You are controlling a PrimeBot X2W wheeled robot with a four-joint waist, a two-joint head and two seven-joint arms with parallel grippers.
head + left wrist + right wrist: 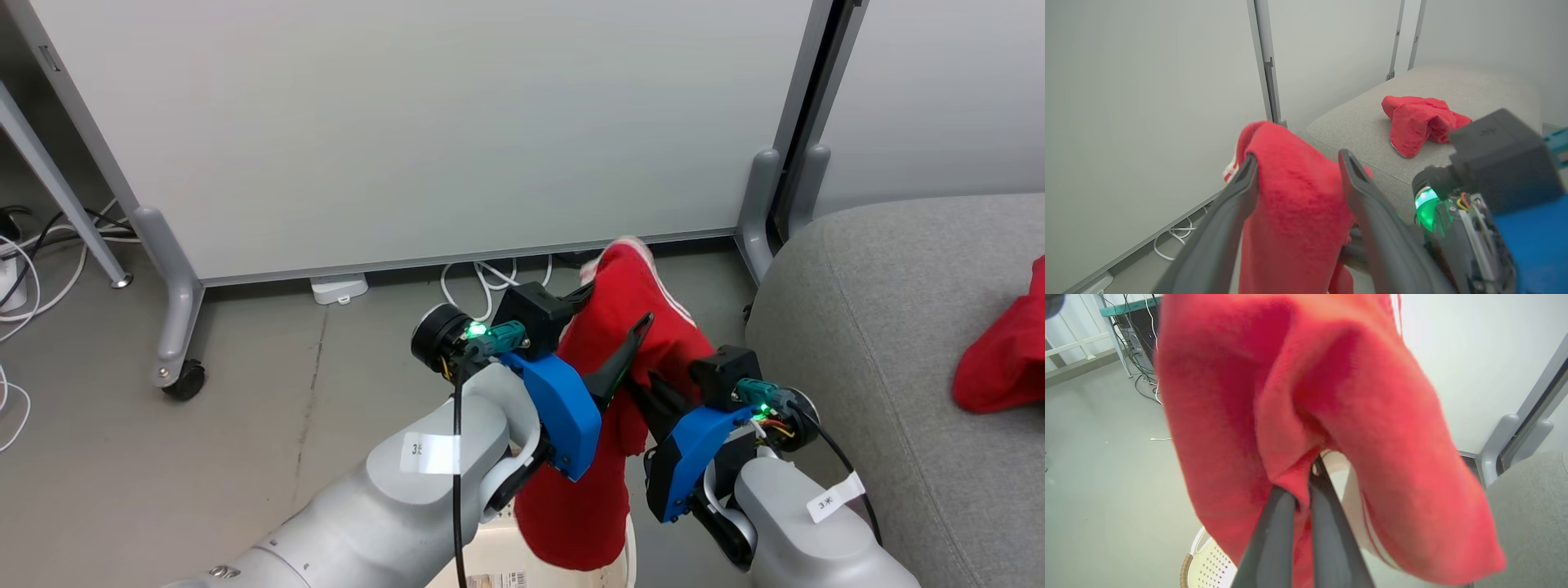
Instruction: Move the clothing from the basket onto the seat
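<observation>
A bright-red garment with white stripes point(629, 286) hangs in the air between my two grippers, its lower end dangling over the cream basket point(490, 567). My right gripper point(1306, 482) is shut on a fold of this garment point(1241, 396). My left gripper point(1298, 159) is open, its fingers wide apart with the garment point(1294, 196) draped between them. In the head view the left gripper point(618, 309) is at the cloth's upper part and the right gripper point(649, 388) is lower right. A second red garment point(1419, 116) lies crumpled on the grey seat point(1363, 126), also at the right edge point(1008, 351).
A grey partition panel on wheeled feet point(175, 327) stands behind, with white cables point(490, 282) and a white adapter point(339, 287) on the floor under it. The seat point(882, 327) fills the right side. Perforated basket rim point(1208, 563) sits below my right gripper.
</observation>
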